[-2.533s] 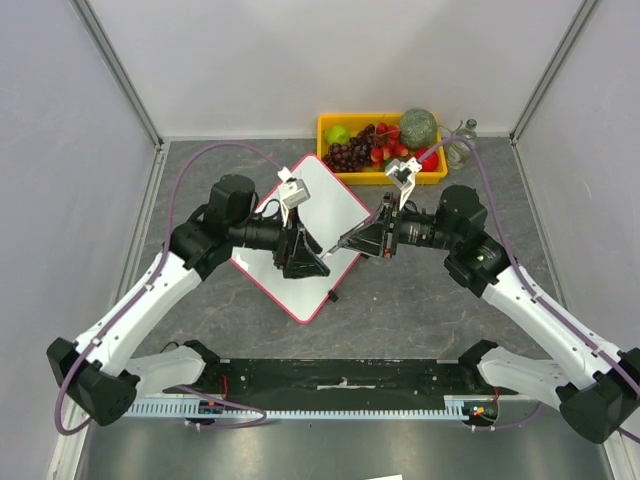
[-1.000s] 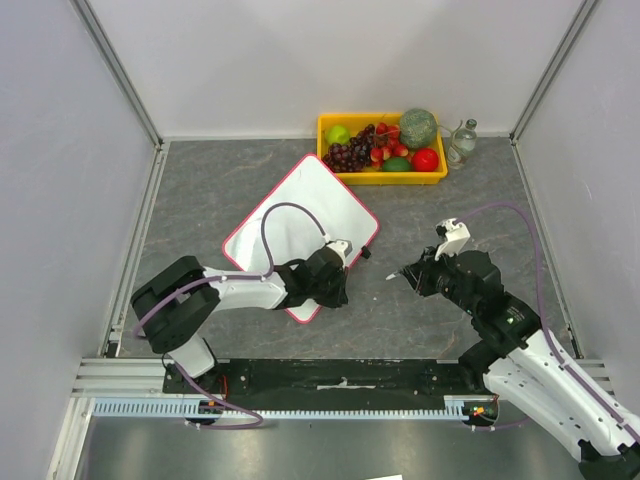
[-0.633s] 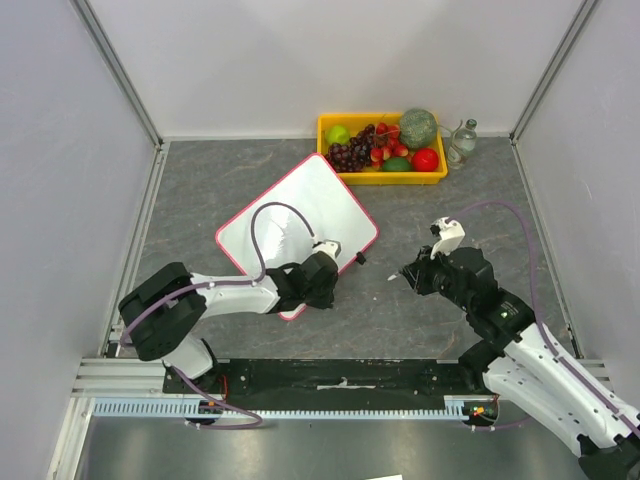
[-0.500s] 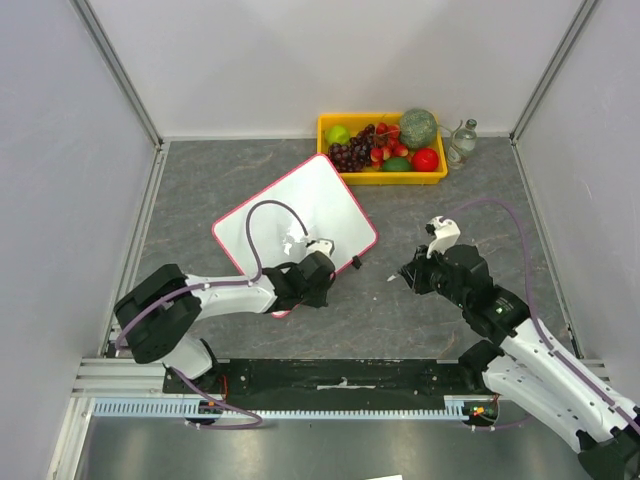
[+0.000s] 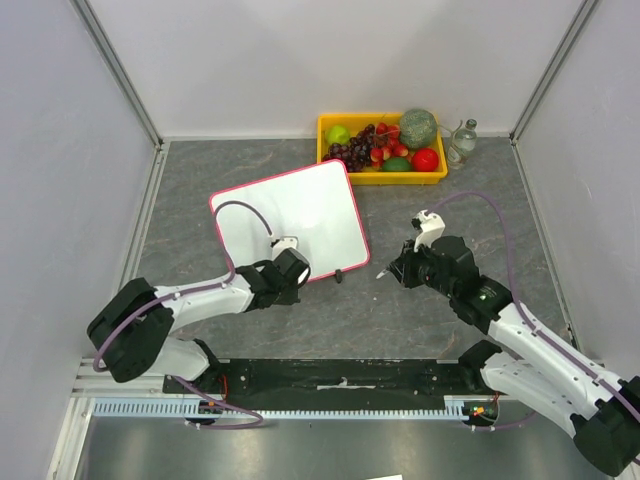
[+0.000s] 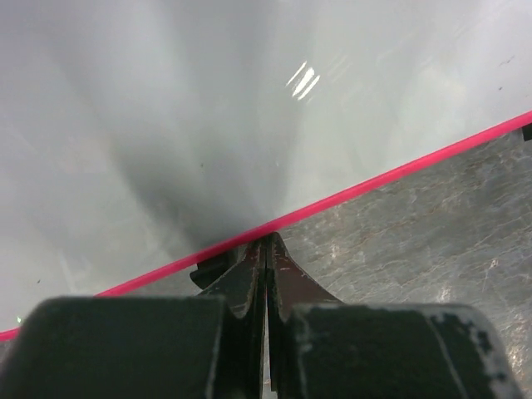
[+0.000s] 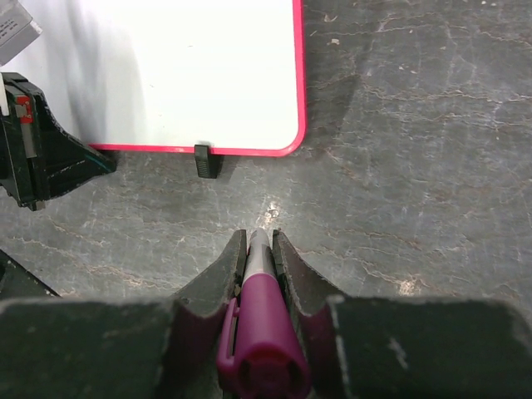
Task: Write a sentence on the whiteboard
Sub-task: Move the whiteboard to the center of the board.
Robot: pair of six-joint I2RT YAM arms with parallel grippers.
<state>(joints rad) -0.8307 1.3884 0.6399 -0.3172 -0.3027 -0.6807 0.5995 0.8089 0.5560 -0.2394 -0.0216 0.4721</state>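
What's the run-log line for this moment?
left gripper: shut, tips at whiteboard near rim | right gripper: shut on marker, tip over table, off board | sentence: none visible

My left arm lies low and long. It reaches from its base at 7 o'clock out toward 2 o'clock. The left gripper has both fingers pressed tight together, with no gap. My right arm comes from 5 o'clock and stretches toward 10 o'clock. The right gripper points to 9 o'clock. Its fingers squeeze a pen between them. The two grippers are apart.
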